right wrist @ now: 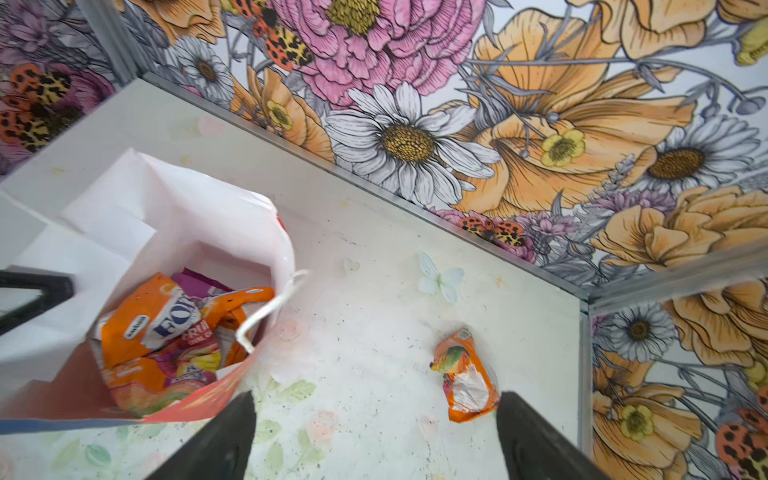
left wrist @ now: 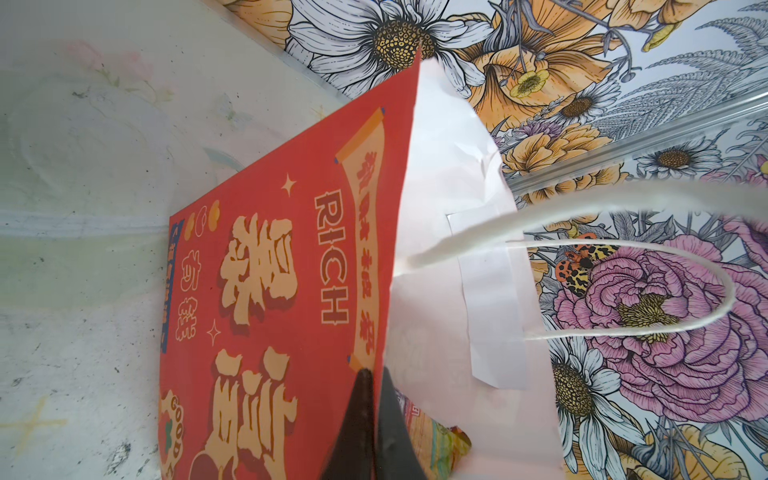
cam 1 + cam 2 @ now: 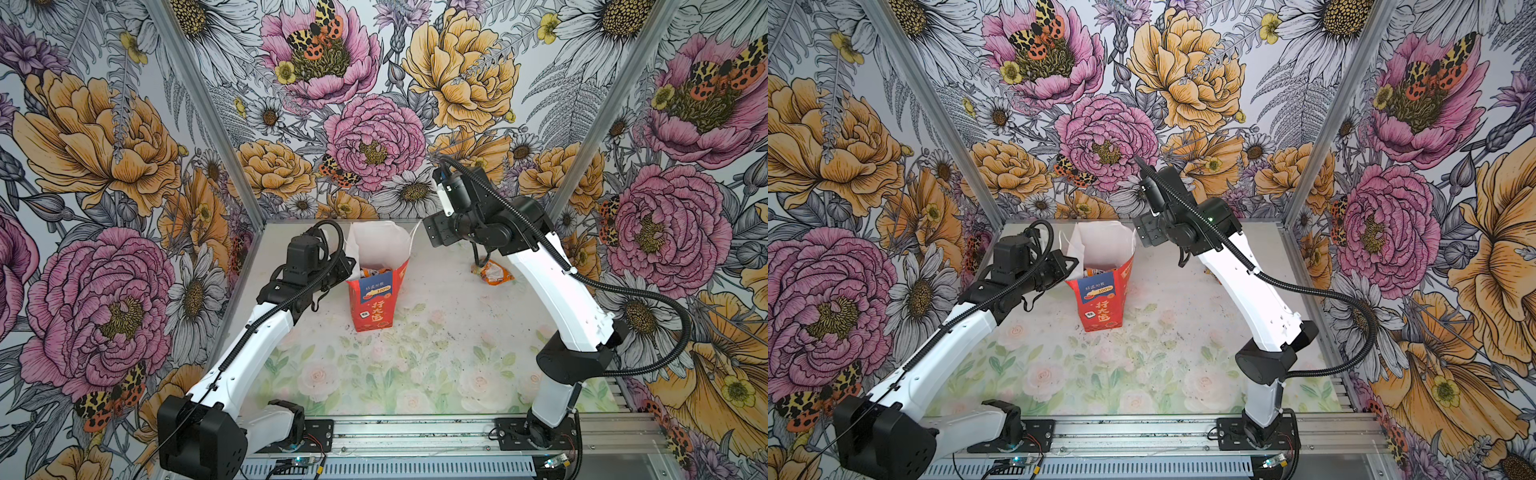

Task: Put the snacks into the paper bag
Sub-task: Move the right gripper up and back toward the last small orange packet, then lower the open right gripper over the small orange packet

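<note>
Standing upright on the desk, the bag has its rim pinched between the left fingers, closed tight on the paper. Orange packets and a purple packet lie inside, while another orange packet lies on the desk apart from the bag, far below the right fingers, which are spread wide and empty.
</note>
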Controlling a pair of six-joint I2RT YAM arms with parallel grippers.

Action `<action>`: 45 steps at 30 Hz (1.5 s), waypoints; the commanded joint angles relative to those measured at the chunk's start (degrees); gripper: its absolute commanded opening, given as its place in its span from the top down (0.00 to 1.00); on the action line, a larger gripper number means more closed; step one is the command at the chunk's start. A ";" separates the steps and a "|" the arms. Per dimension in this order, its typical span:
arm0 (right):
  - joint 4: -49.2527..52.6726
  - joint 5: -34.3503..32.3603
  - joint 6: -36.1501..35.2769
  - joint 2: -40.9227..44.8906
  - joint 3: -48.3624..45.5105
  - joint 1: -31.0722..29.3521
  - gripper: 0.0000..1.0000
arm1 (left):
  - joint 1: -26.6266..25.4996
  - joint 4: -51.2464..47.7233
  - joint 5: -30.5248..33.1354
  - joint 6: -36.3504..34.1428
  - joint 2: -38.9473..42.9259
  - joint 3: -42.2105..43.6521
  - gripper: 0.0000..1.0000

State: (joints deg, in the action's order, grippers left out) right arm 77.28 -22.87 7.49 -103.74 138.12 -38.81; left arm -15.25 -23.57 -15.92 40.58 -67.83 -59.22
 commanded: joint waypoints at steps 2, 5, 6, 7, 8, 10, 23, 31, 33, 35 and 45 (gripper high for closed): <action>-1.54 -1.45 2.62 4.00 -3.33 4.40 0.06 | 0.70 5.42 -1.42 0.29 2.84 -0.76 1.00; -1.96 -0.85 4.05 5.42 -6.21 8.19 0.05 | 0.75 5.38 -1.39 0.29 2.80 -0.64 1.00; -2.24 -0.46 4.31 5.79 -7.35 9.54 0.05 | 0.80 5.38 -1.35 0.29 2.77 -0.63 1.00; -2.24 -0.32 4.86 5.99 -8.24 10.90 0.05 | 0.81 5.38 -1.39 0.31 2.75 -0.63 1.00; -2.36 -0.26 5.29 6.14 -8.99 12.04 0.05 | 0.84 5.38 -1.39 0.29 2.79 -0.58 1.00; -2.33 0.60 6.37 6.10 -10.53 14.72 0.05 | 0.83 5.38 -1.31 0.29 2.70 -0.46 1.00; -3.05 6.89 15.31 0.08 -19.26 25.92 0.05 | 1.01 5.38 -1.40 0.29 2.58 -0.37 1.00; -3.53 7.65 16.36 -6.02 -20.96 29.28 0.05 | 1.10 5.38 -1.31 0.29 2.98 -0.03 1.00; -4.18 7.95 17.06 -7.60 -21.64 30.28 0.05 | 1.09 5.38 -1.35 0.29 2.99 -0.01 1.00; -5.06 8.47 17.97 -9.04 -22.58 31.17 0.05 | 1.09 5.38 -1.23 0.37 2.97 0.14 1.00; -14.02 19.04 17.62 -15.62 -25.81 35.29 0.08 | 1.16 5.73 -1.22 0.29 2.45 0.42 1.00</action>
State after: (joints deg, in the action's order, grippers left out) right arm 67.70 -7.92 24.86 -118.43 112.29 -4.01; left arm -14.70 -23.75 -15.92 40.58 -67.57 -58.83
